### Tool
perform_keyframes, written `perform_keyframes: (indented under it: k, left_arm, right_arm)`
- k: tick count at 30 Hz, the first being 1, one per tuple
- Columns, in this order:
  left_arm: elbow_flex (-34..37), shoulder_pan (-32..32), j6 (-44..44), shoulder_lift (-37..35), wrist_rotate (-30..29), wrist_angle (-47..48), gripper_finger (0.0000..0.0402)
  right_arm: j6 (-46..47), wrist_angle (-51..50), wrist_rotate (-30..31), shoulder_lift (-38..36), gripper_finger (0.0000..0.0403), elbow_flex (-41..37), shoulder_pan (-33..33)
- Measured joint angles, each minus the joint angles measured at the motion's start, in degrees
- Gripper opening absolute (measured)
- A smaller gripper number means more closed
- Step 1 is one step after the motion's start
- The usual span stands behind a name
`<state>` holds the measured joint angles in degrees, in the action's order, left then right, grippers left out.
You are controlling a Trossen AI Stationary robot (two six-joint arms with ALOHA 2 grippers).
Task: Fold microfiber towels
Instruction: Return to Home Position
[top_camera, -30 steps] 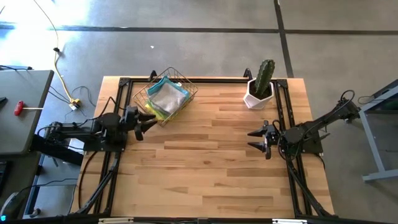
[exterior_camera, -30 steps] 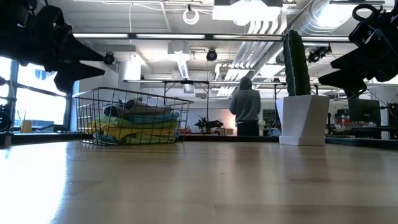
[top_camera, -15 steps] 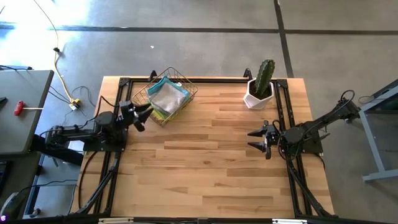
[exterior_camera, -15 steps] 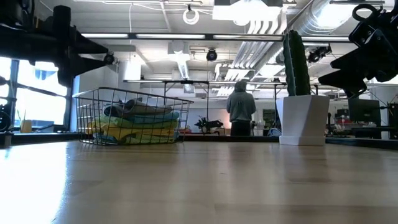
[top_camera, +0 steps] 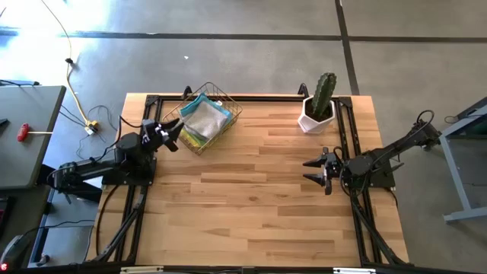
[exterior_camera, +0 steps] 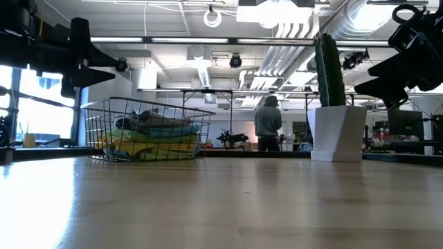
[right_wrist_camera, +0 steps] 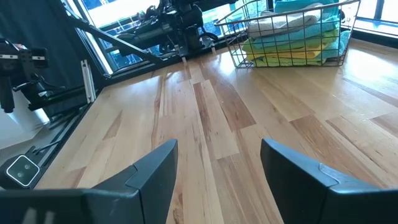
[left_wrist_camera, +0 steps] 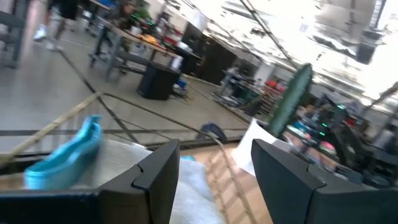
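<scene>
The microfiber towels [top_camera: 204,120] lie stacked in a wire basket [top_camera: 227,122] at the table's far left, grey on top, light blue, green and yellow below [exterior_camera: 149,142] [right_wrist_camera: 292,37]. My left gripper [top_camera: 176,131] hangs open just left of the basket, pointing level at it; in its wrist view a grey towel [left_wrist_camera: 193,196] and a blue one [left_wrist_camera: 71,152] show between and beside the fingers. My right gripper [top_camera: 312,171] stands open over the table's right side, above bare wood [right_wrist_camera: 217,155].
A cactus in a white pot [top_camera: 318,106] stands at the far right. A black frame [top_camera: 251,97] runs along the table's edges. A person [exterior_camera: 267,124] stands in the room behind. The middle and near part of the table [top_camera: 251,198] is bare wood.
My left gripper has swung toward the table's far edge and the basket, turning from pointing right across the table to pointing at the basket. It has stayed open. The person in the room behind has walked a little.
</scene>
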<state>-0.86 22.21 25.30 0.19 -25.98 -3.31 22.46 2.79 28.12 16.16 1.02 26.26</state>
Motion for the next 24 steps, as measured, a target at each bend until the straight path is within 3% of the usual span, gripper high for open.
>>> perform_keyframes:
  k: [24]
  left_arm:
    - [-0.02,18.64,0.0,0.0,0.02,0.0,0.0189]
  right_arm:
    - [0.0,0.0,-0.17,0.0,0.0224,0.0,-0.86]
